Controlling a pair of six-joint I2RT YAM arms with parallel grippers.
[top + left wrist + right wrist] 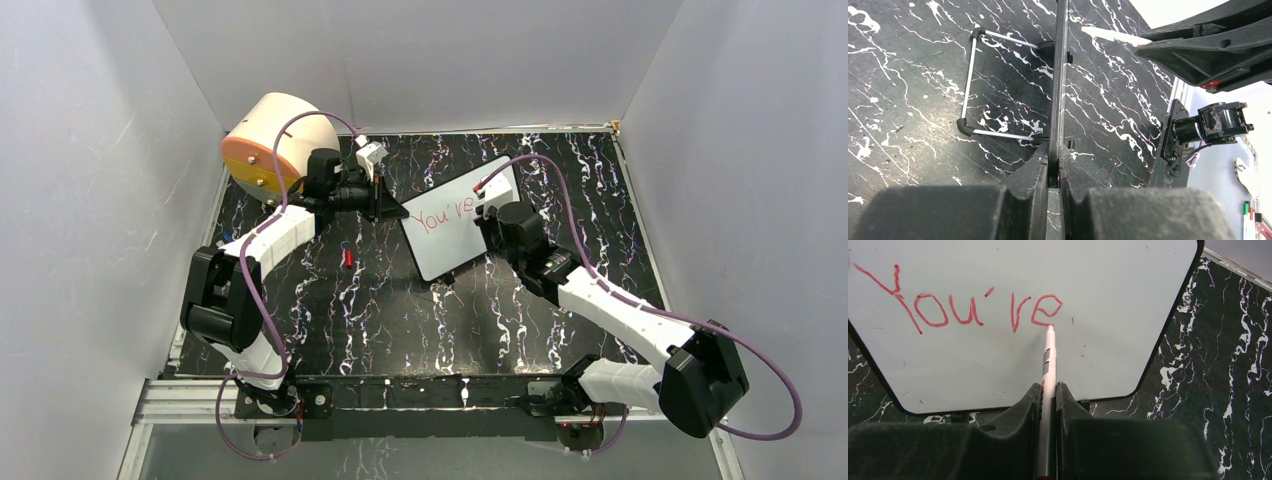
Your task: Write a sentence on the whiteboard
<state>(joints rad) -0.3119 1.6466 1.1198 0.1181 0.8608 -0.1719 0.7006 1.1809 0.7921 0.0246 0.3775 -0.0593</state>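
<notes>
As right claw (1048, 388) clamps marker (1048, 357), touching whiteboard (1108, 305)

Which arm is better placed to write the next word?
Right. The right claw grips the marker, its tip on the whiteboard at the end of the red lettering. The left claw is clamped on the whiteboard's edge, holding no marker.

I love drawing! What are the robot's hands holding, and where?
The right gripper pinches the marker by its barrel; the left gripper clamps the whiteboard by its edge.
</notes>
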